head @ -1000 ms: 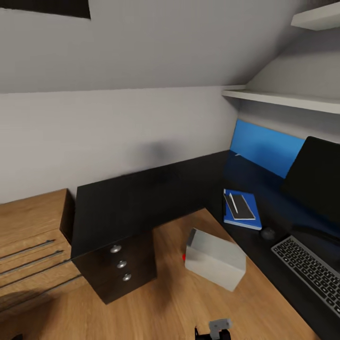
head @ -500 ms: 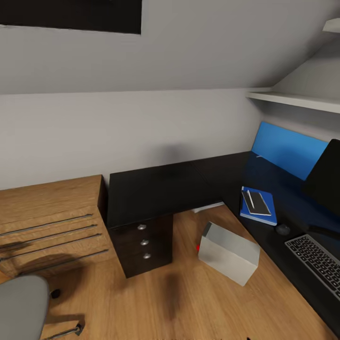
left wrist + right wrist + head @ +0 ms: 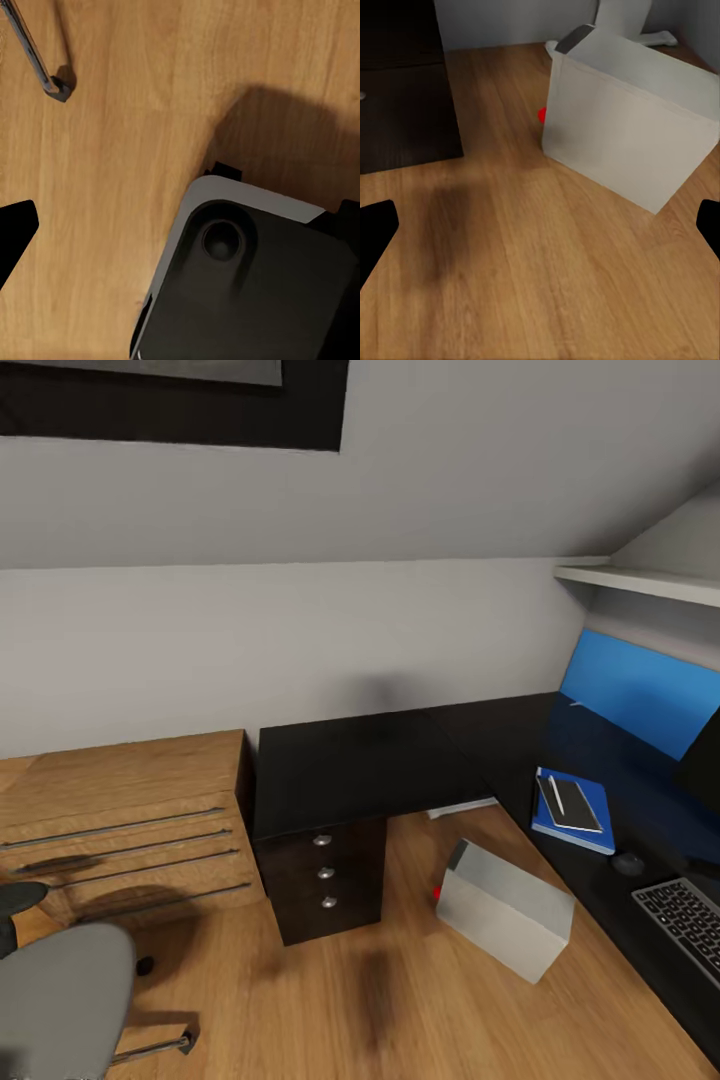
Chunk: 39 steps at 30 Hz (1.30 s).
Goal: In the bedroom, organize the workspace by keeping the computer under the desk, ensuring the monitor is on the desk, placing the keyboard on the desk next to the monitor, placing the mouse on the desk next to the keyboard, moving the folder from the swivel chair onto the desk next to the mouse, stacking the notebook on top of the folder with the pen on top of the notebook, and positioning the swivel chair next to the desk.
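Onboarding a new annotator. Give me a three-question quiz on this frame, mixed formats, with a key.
1. True or false: the computer stands on the wooden floor, not on the desk.
2. Multiple choice: what lies on the blue folder?
A. the keyboard
B. a dark notebook with a pen on it
C. nothing
3. Fill in: in the head view, the swivel chair is at the picture's lower ____ corner.

Key:
1. True. The pale grey case sits on the floor in the desk's inner corner.
2. B. The notebook rests on the folder, with the pen on top.
3. Left. Its grey seat and part of the chrome base show there.
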{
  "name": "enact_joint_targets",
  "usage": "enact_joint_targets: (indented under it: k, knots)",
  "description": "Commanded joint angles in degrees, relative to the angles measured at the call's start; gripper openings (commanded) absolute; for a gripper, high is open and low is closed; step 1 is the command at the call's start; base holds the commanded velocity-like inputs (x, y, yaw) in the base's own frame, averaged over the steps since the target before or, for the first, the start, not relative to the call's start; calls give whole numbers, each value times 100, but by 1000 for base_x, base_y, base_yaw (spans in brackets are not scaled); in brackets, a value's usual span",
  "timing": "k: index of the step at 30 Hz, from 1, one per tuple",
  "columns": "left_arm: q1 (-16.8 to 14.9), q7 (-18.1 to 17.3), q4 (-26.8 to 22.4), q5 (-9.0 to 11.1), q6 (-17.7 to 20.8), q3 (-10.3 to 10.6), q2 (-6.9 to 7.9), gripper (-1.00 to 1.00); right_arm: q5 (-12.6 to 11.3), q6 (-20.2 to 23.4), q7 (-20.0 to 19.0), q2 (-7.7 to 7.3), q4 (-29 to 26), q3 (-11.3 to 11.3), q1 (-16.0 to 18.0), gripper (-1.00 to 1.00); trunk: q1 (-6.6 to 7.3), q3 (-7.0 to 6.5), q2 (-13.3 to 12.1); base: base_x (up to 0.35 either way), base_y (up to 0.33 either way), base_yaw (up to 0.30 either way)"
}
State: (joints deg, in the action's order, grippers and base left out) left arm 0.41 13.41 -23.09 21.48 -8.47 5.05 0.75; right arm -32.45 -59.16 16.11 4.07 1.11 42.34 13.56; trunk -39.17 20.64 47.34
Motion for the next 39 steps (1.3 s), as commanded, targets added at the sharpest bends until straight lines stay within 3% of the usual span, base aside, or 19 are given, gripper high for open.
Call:
enact_joint_targets:
  k: [1,15,21,39]
  knots:
    - [3,40,-12,46,-12,49,6,100,-19,-19,36,5,12,51,3,100,-1,-3,5,0,0,141]
    - [3,29,-1,12,-67,64,10,100,-19,-34,163,13,12,55,-2,100,-1,-117,5,-101,-164,135]
    - [3,12,113,6,-62,59,13,100,-2,-32,569,20,12,62,-2,100,-1,-167,5,-8,-253,132]
    - [3,2,140,5,-68,58,5,100,2,-24,665,16,12,58,-2,100,-1,-316,5,0,-17,132]
